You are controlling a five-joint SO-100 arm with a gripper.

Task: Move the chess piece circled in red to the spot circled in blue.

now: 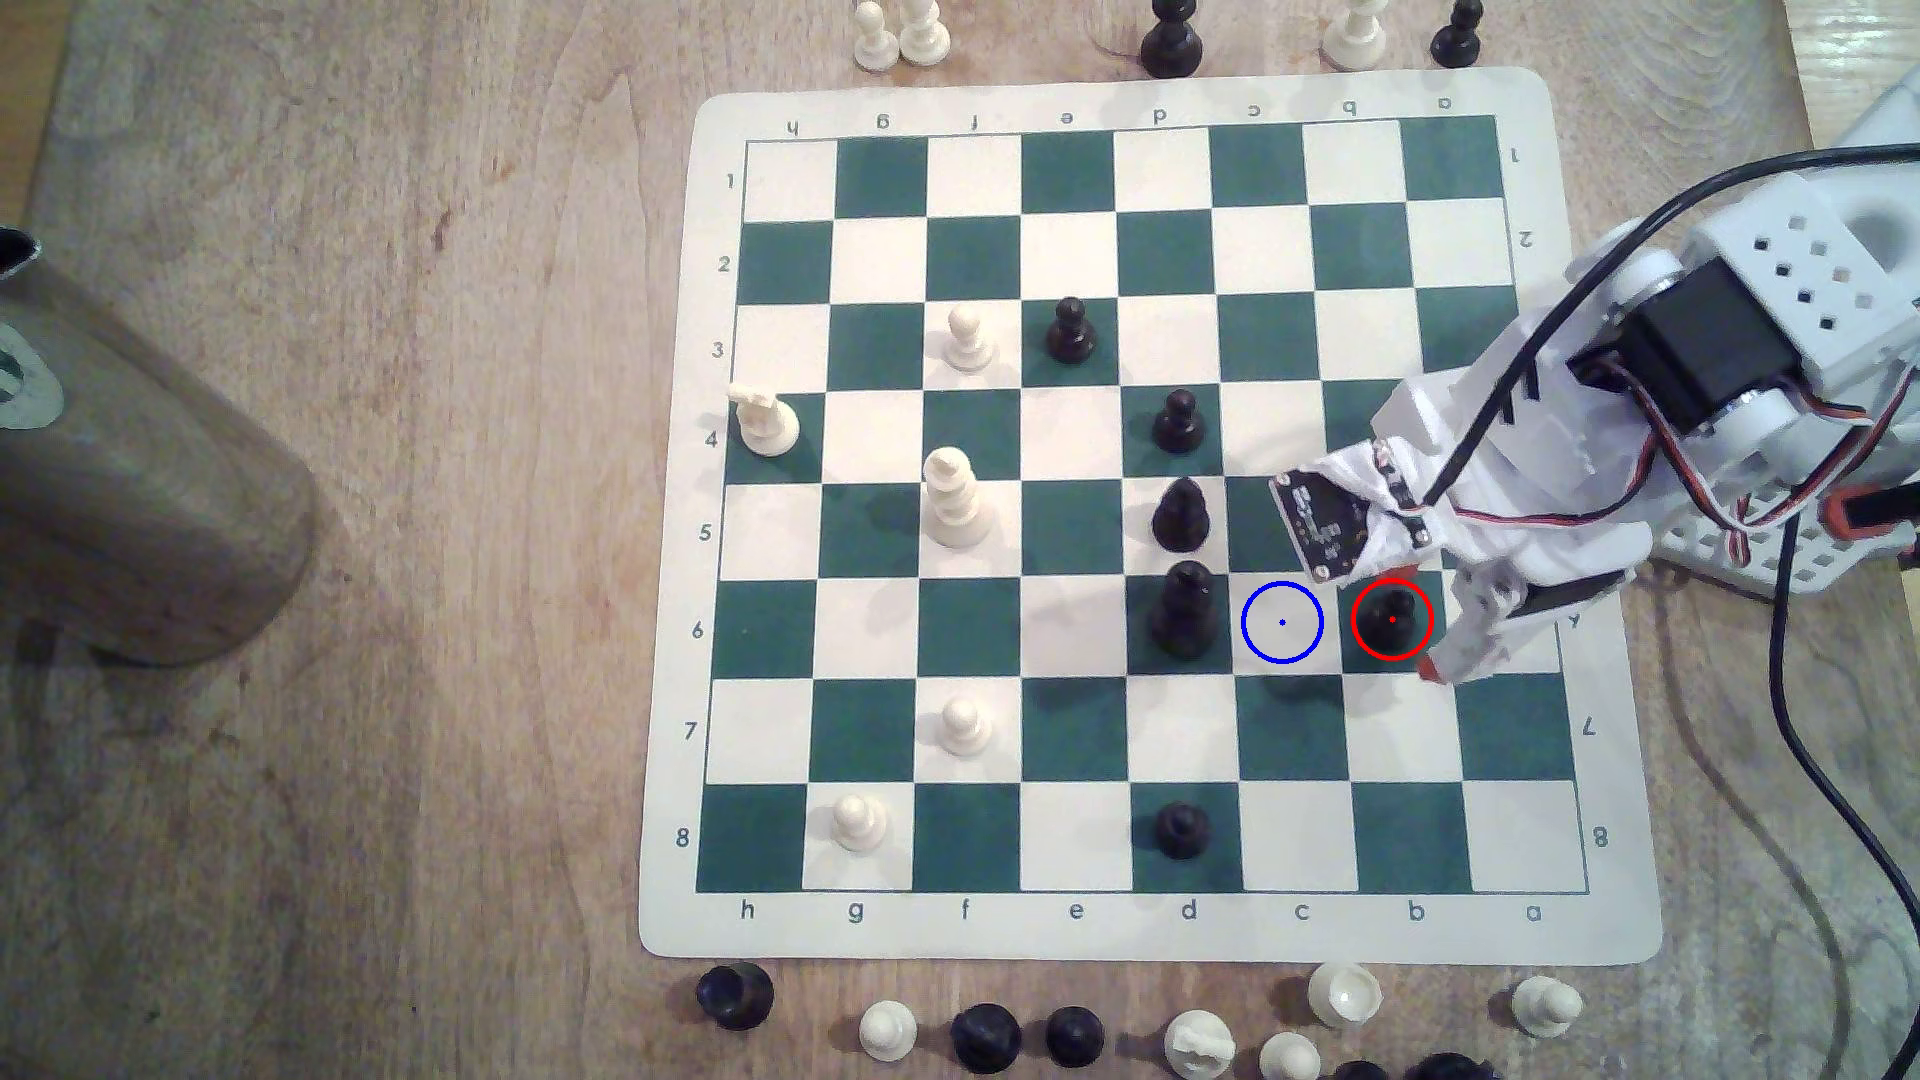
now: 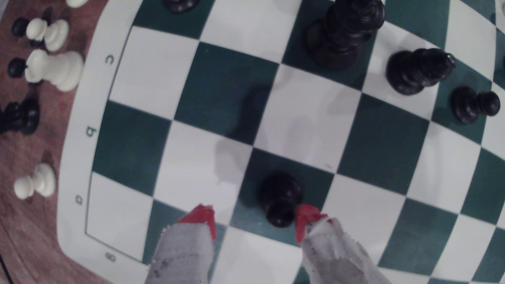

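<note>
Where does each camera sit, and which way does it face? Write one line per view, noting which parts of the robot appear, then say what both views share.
Exterior view: above the table, looking straight down on the chessboard; the white arm and gripper enter from the exterior view's right.
Wrist view: on the wrist, looking down past two red-tipped fingers at the board.
Shared: the black pawn between the open jaws, with the tall black piece beyond.

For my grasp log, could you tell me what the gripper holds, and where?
Nothing yet: the gripper is open, one red fingertip beside the black pawn's head.
</note>
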